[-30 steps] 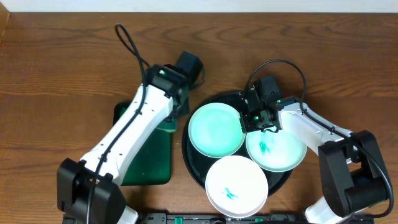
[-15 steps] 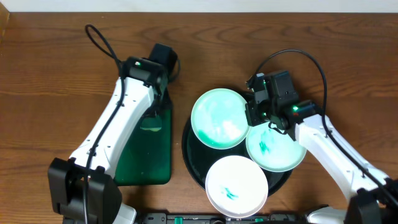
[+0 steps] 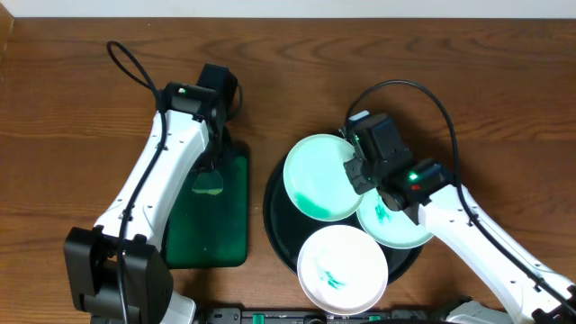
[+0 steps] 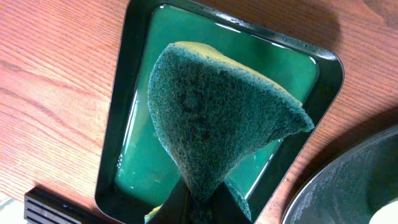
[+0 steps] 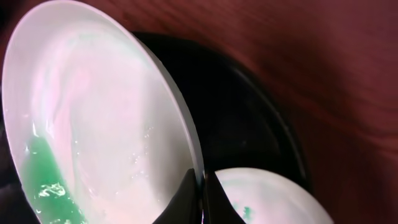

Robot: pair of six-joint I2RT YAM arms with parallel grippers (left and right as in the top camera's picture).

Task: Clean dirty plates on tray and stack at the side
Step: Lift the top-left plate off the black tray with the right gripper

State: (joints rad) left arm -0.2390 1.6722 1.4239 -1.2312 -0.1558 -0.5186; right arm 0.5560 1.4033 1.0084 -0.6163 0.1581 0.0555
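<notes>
Nearest the robot's base, the near plate (image 3: 342,268) lies flat on the front of the tray (image 3: 277,225), and its front edge reaches past the tray's rim. A small teal scribble marks its centre.

Behind it and to the right, the right plate (image 3: 403,232) also lies on the tray and carries a teal scribble. The right arm crosses above its far edge.

Farther back, the far plate (image 3: 319,180) sits over the tray's far left part, its far edge beyond the rim. The right hand (image 5: 202,193) is clamped on this plate's right rim, one finger on each face. In the right wrist view the plate (image 5: 99,124) looks wet, with a green streak low on its left side and no scribble. Whether its far edge rests on the tray cannot be told.

To the left of the tray, just beside it, the green tray (image 3: 220,238) lies lengthwise on the counter (image 3: 468,90), and its floor shines wet. The left hand (image 4: 200,210) is closed on a sponge (image 4: 217,124), pinching it across its middle so that it fans out, dark scouring face toward the camera. The sponge hangs over the far half of the green tray; contact with the tray cannot be judged.
</notes>
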